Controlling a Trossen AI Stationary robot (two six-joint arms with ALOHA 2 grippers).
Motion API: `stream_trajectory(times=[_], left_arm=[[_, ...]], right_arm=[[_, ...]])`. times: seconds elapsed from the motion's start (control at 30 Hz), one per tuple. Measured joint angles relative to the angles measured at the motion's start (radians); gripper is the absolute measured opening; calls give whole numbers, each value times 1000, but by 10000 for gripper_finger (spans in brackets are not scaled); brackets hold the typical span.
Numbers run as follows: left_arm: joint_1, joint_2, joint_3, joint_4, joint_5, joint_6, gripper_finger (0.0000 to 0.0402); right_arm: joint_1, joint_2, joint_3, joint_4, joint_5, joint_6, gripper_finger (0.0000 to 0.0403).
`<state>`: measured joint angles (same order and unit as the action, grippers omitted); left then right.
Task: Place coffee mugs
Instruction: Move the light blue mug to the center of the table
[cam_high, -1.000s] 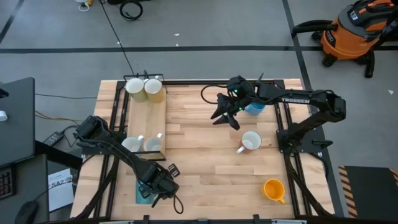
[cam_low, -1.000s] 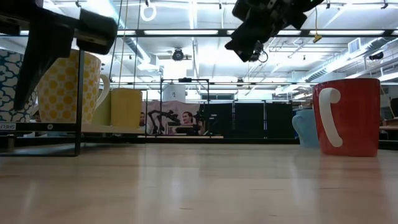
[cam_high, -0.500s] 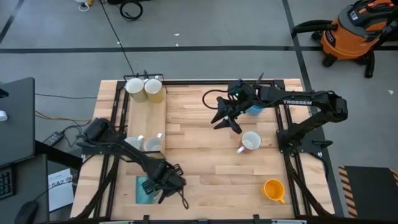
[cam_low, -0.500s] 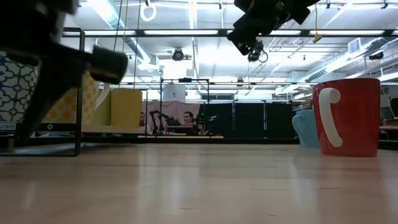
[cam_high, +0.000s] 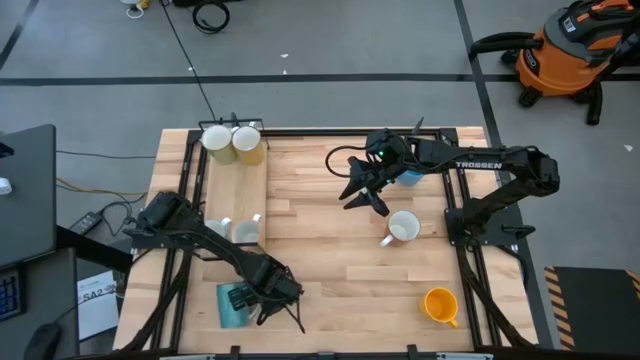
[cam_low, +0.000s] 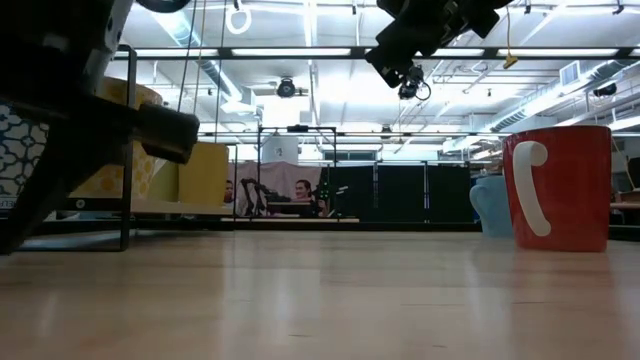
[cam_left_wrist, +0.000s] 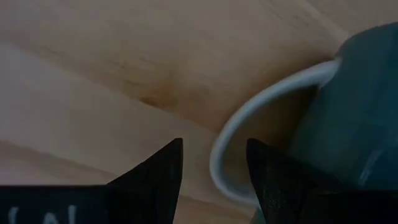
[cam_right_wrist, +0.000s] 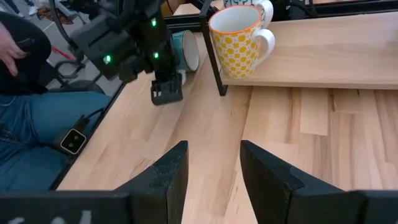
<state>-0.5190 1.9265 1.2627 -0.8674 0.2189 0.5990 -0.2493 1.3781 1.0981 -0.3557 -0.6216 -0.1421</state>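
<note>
A teal mug (cam_high: 233, 303) lies on its side near the table's near-left corner, its white handle (cam_left_wrist: 249, 115) pointing toward the table's right. My left gripper (cam_left_wrist: 211, 165) hangs over that handle, pointing down and open, one finger outside the loop and one at its inner side. My right gripper (cam_high: 365, 192) hovers open and holding nothing high over the far middle, next to a light blue mug (cam_high: 410, 176). A red mug (cam_high: 403, 227) and an orange mug (cam_high: 440, 305) stand upright on the right. My left gripper comes at the teal mug's handle (cam_left_wrist: 217, 168) from above, a finger on each side of the loop's end. A gap shows at the outer finger (cam_left_wrist: 165, 171). Whether the inner finger (cam_left_wrist: 273, 177) touches the handle cannot be told.
A black-framed wooden rack (cam_high: 240, 185) on the left holds two mugs at its far end (cam_high: 232, 142) and two at its near end (cam_high: 230, 232), one yellow-dotted (cam_right_wrist: 239, 37). A seated person's legs (cam_right_wrist: 43, 130) show beyond the table's near edge.
My left gripper has sunk toward the table and shifted a little toward the right edge, from over the teal mug's body to its handle, rolling its wrist on the way. Its fingers have stayed open. The mug has not moved.
</note>
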Motion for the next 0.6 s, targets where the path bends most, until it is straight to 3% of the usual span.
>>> stream_trajectory(times=[0.6], left_arm=[[21,37,2,16,-35,68,183]], right_arm=[[0,0,0,-5,0,0,151]])
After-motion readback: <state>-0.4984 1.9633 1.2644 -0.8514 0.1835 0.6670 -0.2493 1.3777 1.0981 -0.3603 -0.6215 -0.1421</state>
